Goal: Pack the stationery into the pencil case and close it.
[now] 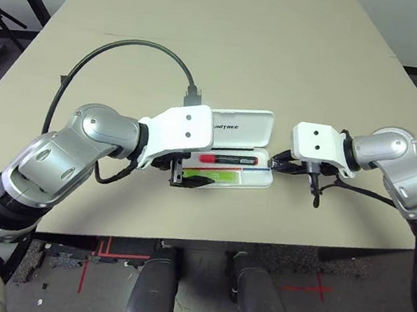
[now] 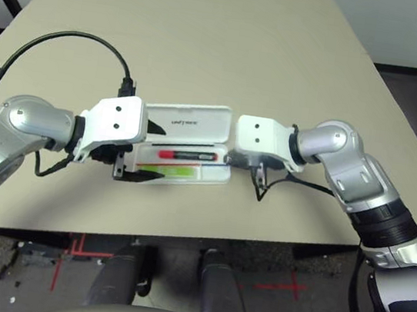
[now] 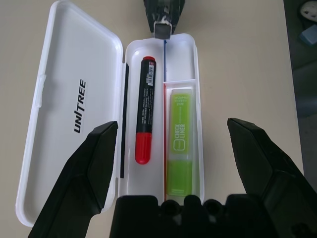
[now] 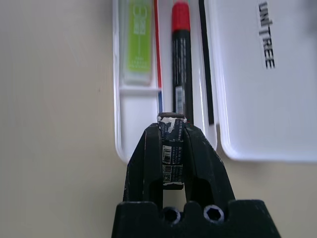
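The white pencil case [image 1: 240, 149] lies open on my tan worktop [image 1: 232, 43], between my two arms, its lid [image 3: 69, 109] folded flat away from me with the dark UNITREE lettering facing up. In the tray, the black marker [image 3: 144, 106] lies along the compartment next to the hinge, its red cap toward my left side. The lime-green highlighter [image 3: 181, 144] lies in the narrower compartment on the side nearer me, parallel to the marker, with a thin red-and-blue stripe running along the divider between them.

My left pincer [image 3: 173, 148] hangs over the left end of the case with its two black fingers [image 3: 94, 163] spread wide, one on either side of the tray, and nothing between them. I cannot tell whether the fingers touch the case.

My right pincer [image 4: 172, 131] is at the right end of the case, pointing along it toward my left arm. Its fingers are pressed together on a small dark-and-silver piece [image 4: 172, 148] with printed markings, held upright between the tips. That piece sits just over the right end wall of the tray, roughly in line with the divider; whether it touches the case I cannot tell
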Controlling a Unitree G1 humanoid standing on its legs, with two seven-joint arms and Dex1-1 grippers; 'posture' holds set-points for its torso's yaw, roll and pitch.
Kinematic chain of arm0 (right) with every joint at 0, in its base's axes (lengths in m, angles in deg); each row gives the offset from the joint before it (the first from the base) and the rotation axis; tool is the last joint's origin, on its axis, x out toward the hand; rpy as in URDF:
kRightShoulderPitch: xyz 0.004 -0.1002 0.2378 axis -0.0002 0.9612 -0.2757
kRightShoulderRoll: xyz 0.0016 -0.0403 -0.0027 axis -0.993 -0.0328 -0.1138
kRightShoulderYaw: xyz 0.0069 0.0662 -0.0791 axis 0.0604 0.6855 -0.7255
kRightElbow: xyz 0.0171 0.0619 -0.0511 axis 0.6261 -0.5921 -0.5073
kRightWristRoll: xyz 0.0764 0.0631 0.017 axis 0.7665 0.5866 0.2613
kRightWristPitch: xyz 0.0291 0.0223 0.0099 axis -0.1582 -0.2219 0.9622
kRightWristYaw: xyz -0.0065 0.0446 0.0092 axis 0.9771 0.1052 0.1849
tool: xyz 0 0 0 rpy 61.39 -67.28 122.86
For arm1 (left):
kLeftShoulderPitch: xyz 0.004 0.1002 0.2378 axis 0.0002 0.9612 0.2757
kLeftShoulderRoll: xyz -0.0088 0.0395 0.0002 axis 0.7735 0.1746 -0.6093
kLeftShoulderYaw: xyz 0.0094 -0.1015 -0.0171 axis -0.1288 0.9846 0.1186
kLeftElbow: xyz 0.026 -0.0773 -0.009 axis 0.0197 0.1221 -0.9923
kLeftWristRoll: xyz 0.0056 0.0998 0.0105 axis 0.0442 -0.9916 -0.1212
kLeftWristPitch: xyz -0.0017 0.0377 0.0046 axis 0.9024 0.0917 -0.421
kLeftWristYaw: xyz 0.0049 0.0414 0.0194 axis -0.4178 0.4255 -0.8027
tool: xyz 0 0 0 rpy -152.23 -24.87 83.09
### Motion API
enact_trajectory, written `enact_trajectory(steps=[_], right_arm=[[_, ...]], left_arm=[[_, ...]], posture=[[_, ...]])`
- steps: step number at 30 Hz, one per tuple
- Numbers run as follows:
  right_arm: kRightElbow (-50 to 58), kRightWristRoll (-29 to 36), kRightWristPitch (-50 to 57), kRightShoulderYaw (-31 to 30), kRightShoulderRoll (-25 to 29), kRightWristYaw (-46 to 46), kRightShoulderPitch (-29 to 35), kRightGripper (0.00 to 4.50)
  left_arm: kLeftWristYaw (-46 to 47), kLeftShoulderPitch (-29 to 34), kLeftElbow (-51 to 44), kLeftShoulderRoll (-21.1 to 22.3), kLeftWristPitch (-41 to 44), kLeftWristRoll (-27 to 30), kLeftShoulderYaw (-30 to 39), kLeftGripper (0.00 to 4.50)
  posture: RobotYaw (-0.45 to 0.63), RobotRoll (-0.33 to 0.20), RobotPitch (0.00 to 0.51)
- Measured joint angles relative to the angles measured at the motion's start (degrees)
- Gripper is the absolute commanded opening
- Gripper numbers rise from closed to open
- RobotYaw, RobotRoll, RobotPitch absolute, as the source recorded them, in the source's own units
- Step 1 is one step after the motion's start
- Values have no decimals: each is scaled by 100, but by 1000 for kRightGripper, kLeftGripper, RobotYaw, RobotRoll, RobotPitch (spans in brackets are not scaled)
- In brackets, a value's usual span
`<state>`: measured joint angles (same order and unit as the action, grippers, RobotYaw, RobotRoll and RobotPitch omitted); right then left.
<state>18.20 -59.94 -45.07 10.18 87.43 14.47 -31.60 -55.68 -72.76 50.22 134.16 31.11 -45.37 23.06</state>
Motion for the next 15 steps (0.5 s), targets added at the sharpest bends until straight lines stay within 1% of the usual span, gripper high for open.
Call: enact_trajectory(steps=[4,15], right_arm=[[-158,-241,-29,-180,-267,26,-72,298],[-490,-520,-197,-317,-487,124,-78,298]], left_arm=[[35,0,-14,0,25,3,1,4500],[139,1,-80,3,182,19,3,4500]], posture=[[2,0,152],[14,0,154]])
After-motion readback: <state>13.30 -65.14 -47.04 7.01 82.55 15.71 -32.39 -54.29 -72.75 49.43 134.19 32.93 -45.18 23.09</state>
